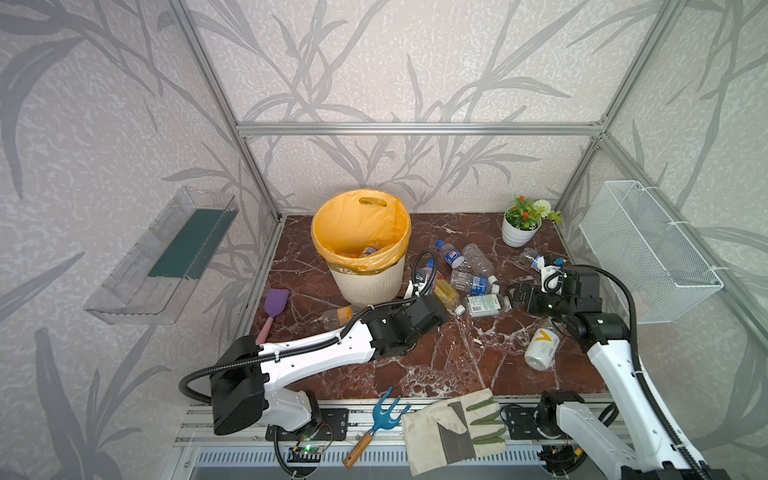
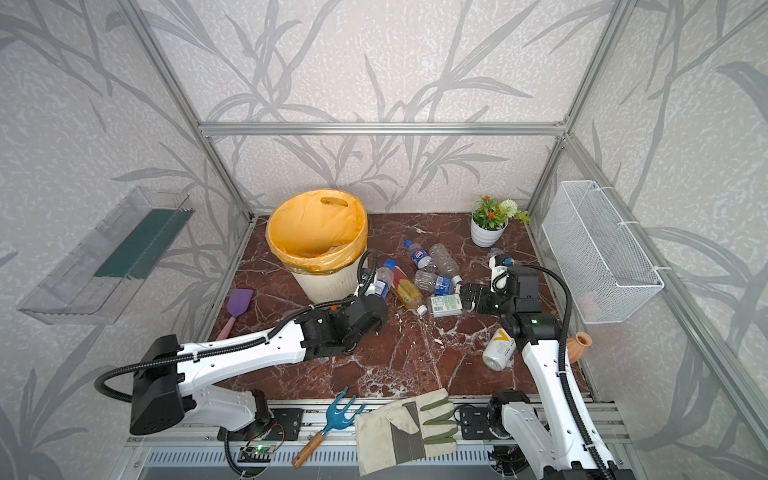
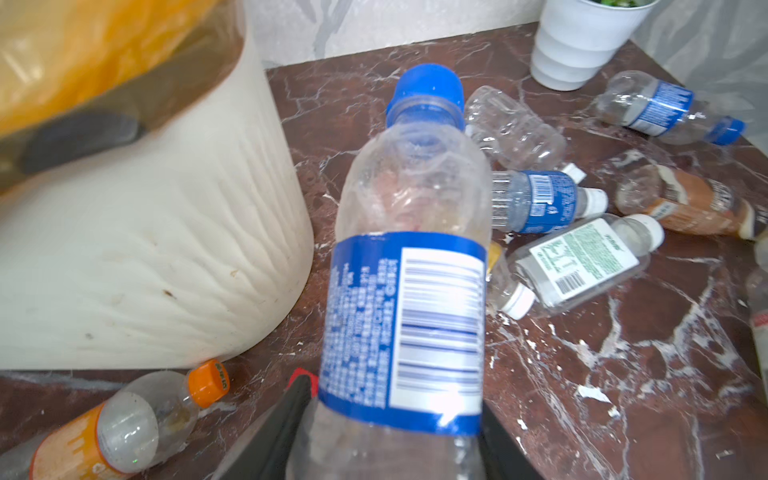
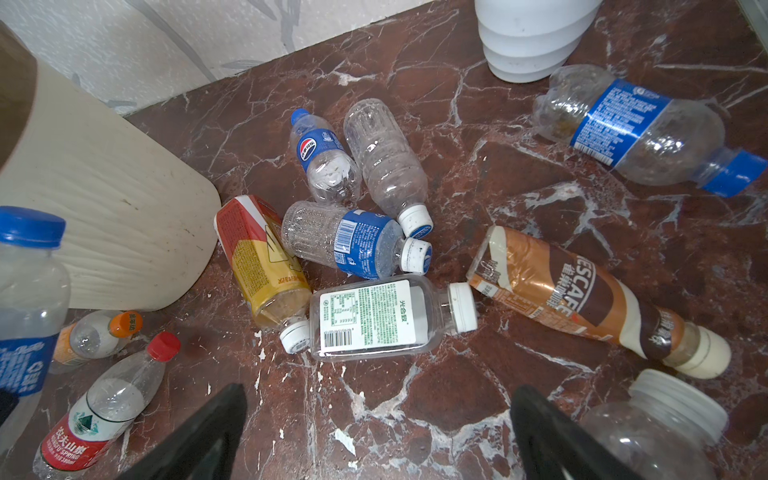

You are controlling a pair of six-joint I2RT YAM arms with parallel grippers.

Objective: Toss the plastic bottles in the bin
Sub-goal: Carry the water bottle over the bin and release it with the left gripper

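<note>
We see the left end effector (image 3: 395,419) clamped on a blue-label bottle (image 3: 409,291), cap pointing away from the wrist. The bin (image 3: 166,249) stands just beside it, rim higher up. The right end effector (image 4: 378,395) gapes empty over the loose bottles (image 4: 370,318) on the marble bench (image 1: 436,353). Left is nearer; we judge the bin's mouth clear.
</note>
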